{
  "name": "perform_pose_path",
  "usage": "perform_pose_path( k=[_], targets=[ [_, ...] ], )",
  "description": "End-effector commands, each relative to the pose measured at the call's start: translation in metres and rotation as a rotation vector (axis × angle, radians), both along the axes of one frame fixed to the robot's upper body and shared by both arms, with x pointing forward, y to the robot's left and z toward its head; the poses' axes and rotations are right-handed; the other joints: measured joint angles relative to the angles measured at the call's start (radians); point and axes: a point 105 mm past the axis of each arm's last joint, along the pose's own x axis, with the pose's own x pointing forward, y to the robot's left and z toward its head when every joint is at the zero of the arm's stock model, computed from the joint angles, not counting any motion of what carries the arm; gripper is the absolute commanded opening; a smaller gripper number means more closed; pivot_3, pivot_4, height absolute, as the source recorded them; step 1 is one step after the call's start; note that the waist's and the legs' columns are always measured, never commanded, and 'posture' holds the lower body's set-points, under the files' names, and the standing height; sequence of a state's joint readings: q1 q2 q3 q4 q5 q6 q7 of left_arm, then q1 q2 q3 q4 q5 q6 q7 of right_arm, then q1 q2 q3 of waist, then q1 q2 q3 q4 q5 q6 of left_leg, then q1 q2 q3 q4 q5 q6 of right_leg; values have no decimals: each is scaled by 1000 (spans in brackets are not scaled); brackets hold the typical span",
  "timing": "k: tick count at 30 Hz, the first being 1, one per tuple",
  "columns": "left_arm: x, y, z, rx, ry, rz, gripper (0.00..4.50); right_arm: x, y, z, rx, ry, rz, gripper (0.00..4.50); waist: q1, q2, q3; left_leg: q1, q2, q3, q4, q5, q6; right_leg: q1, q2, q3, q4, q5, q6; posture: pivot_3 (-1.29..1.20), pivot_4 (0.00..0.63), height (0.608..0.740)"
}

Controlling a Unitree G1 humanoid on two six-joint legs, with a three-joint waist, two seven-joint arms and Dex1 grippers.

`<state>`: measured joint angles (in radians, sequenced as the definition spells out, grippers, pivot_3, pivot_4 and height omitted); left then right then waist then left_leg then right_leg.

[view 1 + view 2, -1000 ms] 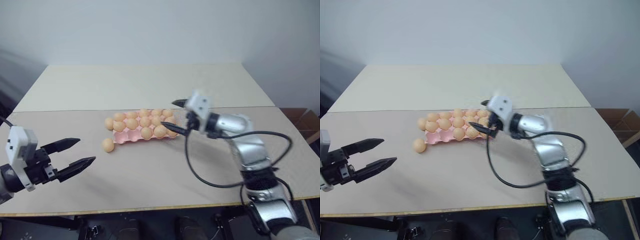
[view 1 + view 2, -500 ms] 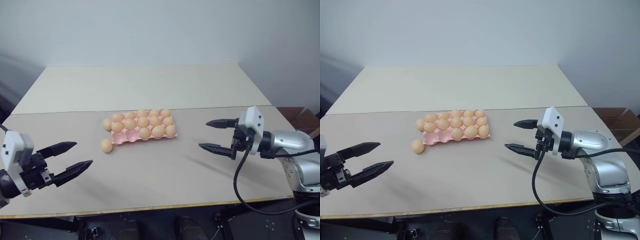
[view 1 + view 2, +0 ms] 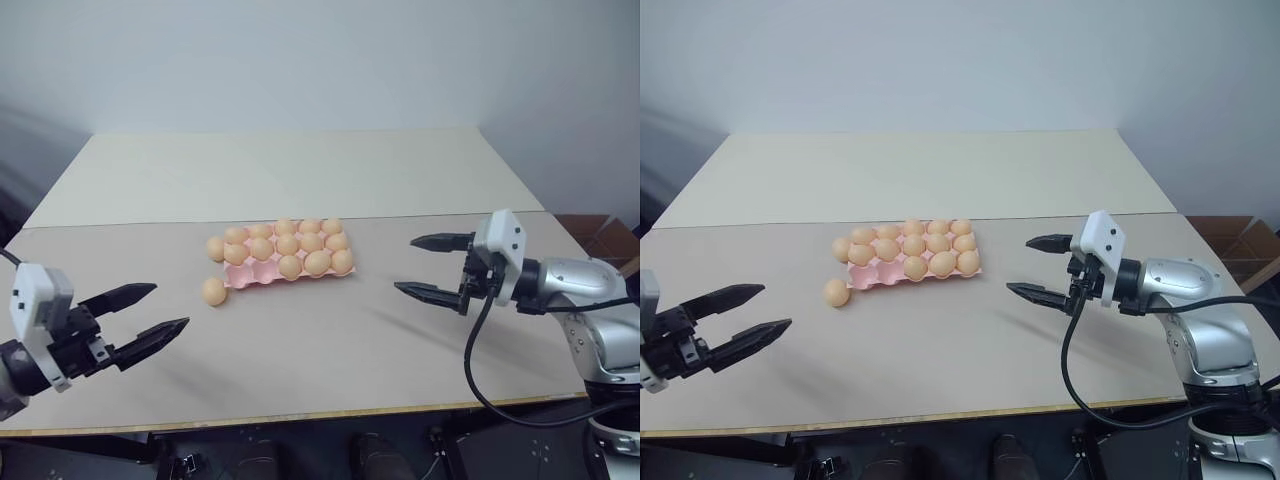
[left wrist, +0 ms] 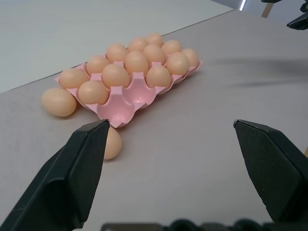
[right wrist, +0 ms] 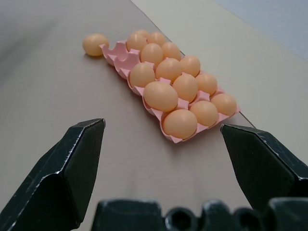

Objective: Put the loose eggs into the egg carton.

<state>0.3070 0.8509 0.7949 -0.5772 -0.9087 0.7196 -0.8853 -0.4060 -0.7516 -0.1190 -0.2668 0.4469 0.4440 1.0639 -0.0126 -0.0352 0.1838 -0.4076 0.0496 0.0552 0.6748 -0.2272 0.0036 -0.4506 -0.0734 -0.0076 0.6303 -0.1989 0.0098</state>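
Two loose eggs remain on the surface (image 3: 330,170), a pale tabletop. Largest item on it is the egg carton (image 3: 260,275), a pink tray sitting near the middle, a bit toward the left edge; most cups hold eggs, and a couple of cups along its near-left side look empty in the left wrist view. Right tool (image 3: 432,266) hangs above the surface near the right edge, well apart from the carton, jaws spread wide, nothing between them. Left tool (image 3: 150,312) hangs over the near-left corner, jaws also wide apart and empty, pointed toward the carton. First loose egg (image 3: 214,291) lies on the surface just off the carton's near-left corner, close to touching it in the left wrist view. Second loose egg (image 3: 215,248) sits against the carton's far-left end, outside the cups as far as I can tell.

Step, as a judgement: between picks, both tools free, task mostly done. Next move likely falls to the left tool: reach to the near loose egg, close gently on it, lift, drop into an empty near-left cup. Egg is round and may roll if nudged.
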Motion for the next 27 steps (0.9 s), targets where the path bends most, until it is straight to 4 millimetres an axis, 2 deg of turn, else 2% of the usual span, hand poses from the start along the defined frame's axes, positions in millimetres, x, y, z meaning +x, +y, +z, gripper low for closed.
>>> perform_pose_path(
  k=[1, 4, 7, 10, 13, 19, 27],
  targets=[
    [1, -1, 5, 13, -40, 7, 4500, -4, 2, 10, -3, -53, 11, 4470, 0, 0, 0, 0, 0, 0, 0, 0, 0, 0, 0, 0, 0, 0, 0, 0, 150, 740],
    [6, 1, -4, 31, -12, 63, 4500, -5, 2, 10, -2, -53, 10, 4470, 0, 0, 0, 0, 0, 0, 0, 0, 0, 0, 0, 0, 0, 0, 0, 0, 150, 740],
    [15, 8, -21, 68, 88, 186, 4500, -6, 2, 11, -1, -56, 11, 4470, 0, 0, 0, 0, 0, 0, 0, 0, 0, 0, 0, 0, 0, 0, 0, 0, 150, 740],
    [30, 16, -35, 77, 160, 333, 4500, -7, 3, 12, -1, -60, 17, 4470, 3, 0, 0, 1, 0, -1, 0, 0, 0, 1, 0, 0, 0, 2, 4, 0, 150, 740],
    [53, 12, -43, 59, 159, 434, 4500, -9, 6, 14, -2, -69, 40, 4470, 7, 0, 0, 2, 0, -1, 1, 0, 0, 4, 0, -1, 0, 2, 4, 0, 150, 740],
    [82, 2, -46, 14, 172, 463, 4500, -16, 13, 14, -14, -62, 107, 4470, 7, -2, -1, 4, -1, -2, 1, 0, 0, 8, 0, -2, -2, 3, 4, 0, 150, 740],
    [111, -17, -66, 27, 238, 422, 4500, -25, 19, 17, -17, -51, 200, 4470, 8, -2, -1, 5, -1, -3, 1, 0, 0, 10, 0, -2, -2, 3, 4, 0, 150, 740]
  ],
)
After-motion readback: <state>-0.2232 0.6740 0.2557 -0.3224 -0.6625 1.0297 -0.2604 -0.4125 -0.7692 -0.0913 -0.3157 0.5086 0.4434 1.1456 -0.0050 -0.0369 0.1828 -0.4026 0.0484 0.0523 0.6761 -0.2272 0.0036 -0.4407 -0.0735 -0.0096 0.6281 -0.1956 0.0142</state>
